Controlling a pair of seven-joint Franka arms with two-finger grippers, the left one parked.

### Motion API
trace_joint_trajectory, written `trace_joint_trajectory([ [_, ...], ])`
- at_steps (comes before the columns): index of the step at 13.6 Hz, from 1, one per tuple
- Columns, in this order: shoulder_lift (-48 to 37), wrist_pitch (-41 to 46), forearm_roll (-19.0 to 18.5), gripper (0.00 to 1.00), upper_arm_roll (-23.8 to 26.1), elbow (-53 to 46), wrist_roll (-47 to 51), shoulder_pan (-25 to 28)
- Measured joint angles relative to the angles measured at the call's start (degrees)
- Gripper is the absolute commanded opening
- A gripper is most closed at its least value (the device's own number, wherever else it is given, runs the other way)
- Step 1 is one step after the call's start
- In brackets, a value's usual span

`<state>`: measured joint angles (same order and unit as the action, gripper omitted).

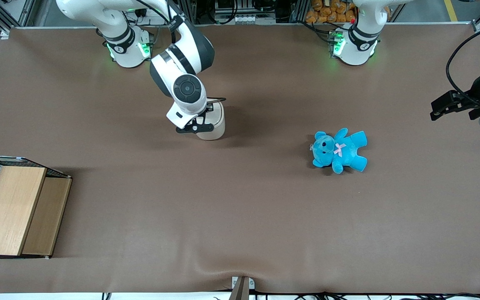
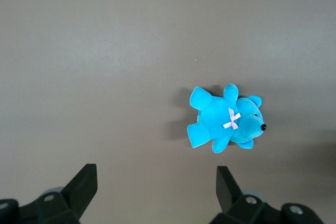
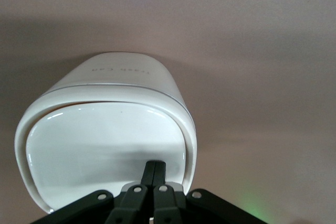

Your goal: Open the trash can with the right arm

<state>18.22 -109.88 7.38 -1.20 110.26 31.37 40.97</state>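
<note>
A wooden box with wire mesh [image 1: 13, 208] is seen nearest the front camera, at the working arm's end of the brown desk [image 1: 181, 216]. Farther back, a blue teddy [image 1: 340, 151] lies flat toward the parked arm's end. Farther still, the trash can [image 3: 110, 129] stands upright, its flap lid [image 3: 100, 150] level. The gripper [image 3: 155, 174] of the right arm [image 1: 188, 89] is placed directly above that lid, jaws pressed together.

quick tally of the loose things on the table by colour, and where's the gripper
cream-white: 1, the trash can
blue: 1, the teddy bear
wood tan: 1, the wooden box with wire mesh
total: 3
The gripper is shut, its fingertips at the trash can's flap lid.
</note>
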Motion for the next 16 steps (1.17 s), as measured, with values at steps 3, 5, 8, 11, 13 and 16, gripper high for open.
trace_joint_trajectory([
  [3, -0.25, 0.06, 0.01, 0.00, -0.01, 0.06, 0.00, 0.01],
  [5, -0.98, 0.59, 0.05, 0.00, 0.00, -0.11, 0.00, 0.08],
  [8, -4.18, 6.85, 0.12, 0.00, -0.14, -3.52, 0.40, 0.15],
  [11, -6.72, 16.35, 0.04, 0.99, -1.76, -11.62, 0.99, -0.17],
  [13, -7.18, 18.71, 0.00, 1.00, -3.69, -15.86, 0.98, -1.66],
  [16, -7.15, 18.96, -0.13, 1.00, -5.80, -19.07, 0.72, -5.46],
])
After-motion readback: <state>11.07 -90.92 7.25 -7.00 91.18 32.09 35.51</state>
